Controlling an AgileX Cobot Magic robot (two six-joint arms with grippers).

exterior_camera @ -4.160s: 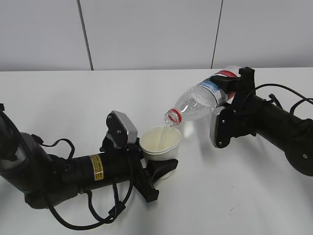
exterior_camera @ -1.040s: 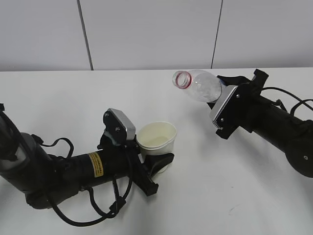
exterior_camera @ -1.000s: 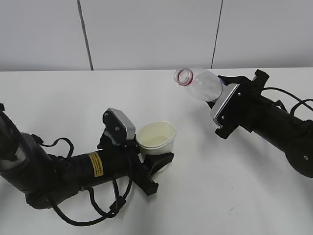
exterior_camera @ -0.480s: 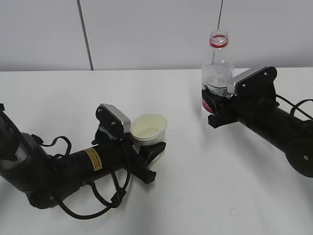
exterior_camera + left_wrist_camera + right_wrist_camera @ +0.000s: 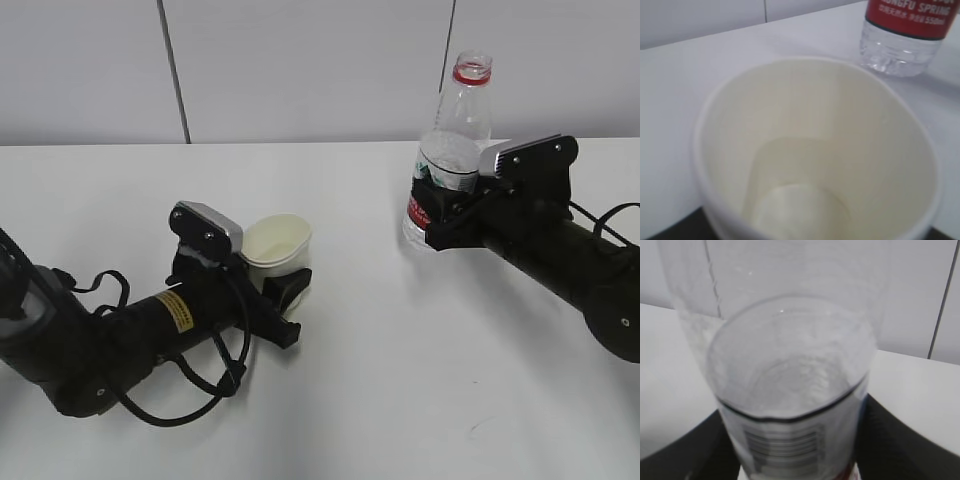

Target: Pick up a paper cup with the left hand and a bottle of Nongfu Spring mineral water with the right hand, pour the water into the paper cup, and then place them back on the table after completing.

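The big white bench (image 5: 330, 400) carries 2 black arms. The left hand (image 5: 275, 290) is on the left, low and near. Its fingers (image 5: 290, 283) are closed around the paper cup (image 5: 272, 240), which sits upright with its base at or just above the bench. The right hand (image 5: 440, 210) is on the right, farther back. Its fingers are closed on the lower part of the Nongfu Spring bottle (image 5: 450, 150), which stands upright with no cap, its base held several centimetres above the bench.

The cup looks light and soft, so a hard squeeze could bend it. Hold it low on the wall. A little water (image 5: 800, 200) lies in its bottom. The bottle is thin, clear plastic and could be slippery. Hold it at the label.
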